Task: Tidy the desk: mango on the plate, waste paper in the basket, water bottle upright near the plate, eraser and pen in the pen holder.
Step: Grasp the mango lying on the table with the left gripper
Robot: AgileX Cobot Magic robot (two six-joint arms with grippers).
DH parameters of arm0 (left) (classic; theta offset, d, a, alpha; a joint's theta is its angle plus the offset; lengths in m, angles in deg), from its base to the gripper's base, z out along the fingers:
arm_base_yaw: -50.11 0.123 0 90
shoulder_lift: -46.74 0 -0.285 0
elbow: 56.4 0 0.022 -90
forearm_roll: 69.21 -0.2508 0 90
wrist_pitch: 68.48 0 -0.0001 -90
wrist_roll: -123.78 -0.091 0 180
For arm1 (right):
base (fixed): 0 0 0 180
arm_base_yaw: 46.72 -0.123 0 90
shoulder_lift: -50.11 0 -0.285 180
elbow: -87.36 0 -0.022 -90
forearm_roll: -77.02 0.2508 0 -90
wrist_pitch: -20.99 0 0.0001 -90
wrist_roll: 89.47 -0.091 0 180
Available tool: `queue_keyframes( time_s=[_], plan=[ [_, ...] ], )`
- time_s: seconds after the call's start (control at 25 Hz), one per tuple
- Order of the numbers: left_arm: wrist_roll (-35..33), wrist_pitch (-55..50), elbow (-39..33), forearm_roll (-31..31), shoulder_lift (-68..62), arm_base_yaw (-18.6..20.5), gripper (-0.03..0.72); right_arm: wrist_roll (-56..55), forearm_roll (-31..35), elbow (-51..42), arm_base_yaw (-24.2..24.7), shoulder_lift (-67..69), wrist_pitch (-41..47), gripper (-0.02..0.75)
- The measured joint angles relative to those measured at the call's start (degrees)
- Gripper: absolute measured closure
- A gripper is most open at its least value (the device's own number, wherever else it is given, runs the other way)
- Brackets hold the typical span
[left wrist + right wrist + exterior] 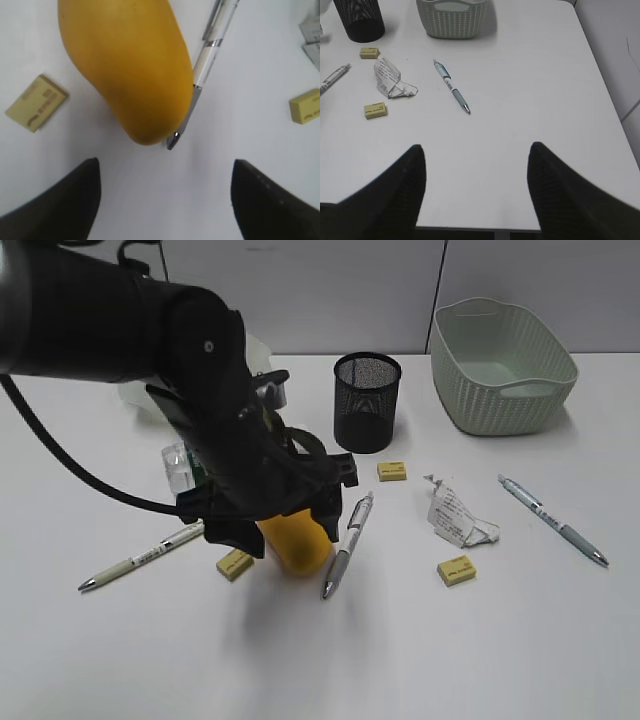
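- Hanging over the mango [293,543], the left gripper [165,197] is seen with its two black fingers [60,200] spread wide apart; only bare white desk [165,180] lies between them, and the fruit is not touched in the left wrist view.
- The mango is found lying on the desk just ahead of the fingertips, and a silver pen [202,75] rests against its side, with its tip close to the end of the fruit.
- A yellow eraser [36,102] is seen on the other side of the mango, apart from it, and a second eraser [305,105] lies beyond the silver pen.
- In the exterior view much of the mango is covered by the left arm [210,430], and the water bottle [180,465] behind the arm is mostly hidden; only a clear part is seen, so its position cannot be told.
- A white pen [140,558] lies on the desk to the left of the arm.
- The pen holder [366,401] stands upright behind the mango, with a third eraser [392,471] near its foot.
- The waste paper [455,515] lies right of the silver pen, and a blue-grey pen [553,521] lies further right.
- The basket [500,365] stands at the far right of the desk.
- The right gripper [475,192] is held open above a bare part of the desk, well apart from all objects.
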Motion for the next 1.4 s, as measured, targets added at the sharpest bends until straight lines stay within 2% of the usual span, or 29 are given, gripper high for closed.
queue_keyframes(
  time_s=[0.36,0.68,1.0,1.4],
  plan=[
    [2.7,6.3,0.4,0.4,-4.3,0.2,0.074,0.0,0.0,0.0,0.0,0.0,0.0,0.23],
    [3.5,5.2,0.6,2.8,-5.9,2.7,0.071,0.0,0.0,0.0,0.0,0.0,0.0,0.23],
    [3.5,7.2,0.6,4.8,-7.9,3.0,0.052,0.0,0.0,0.0,0.0,0.0,0.0,0.23],
    [3.5,11.6,1.2,5.2,-10.0,3.3,0.071,0.0,0.1,0.0,0.0,0.0,0.0,0.23]
  ],
)
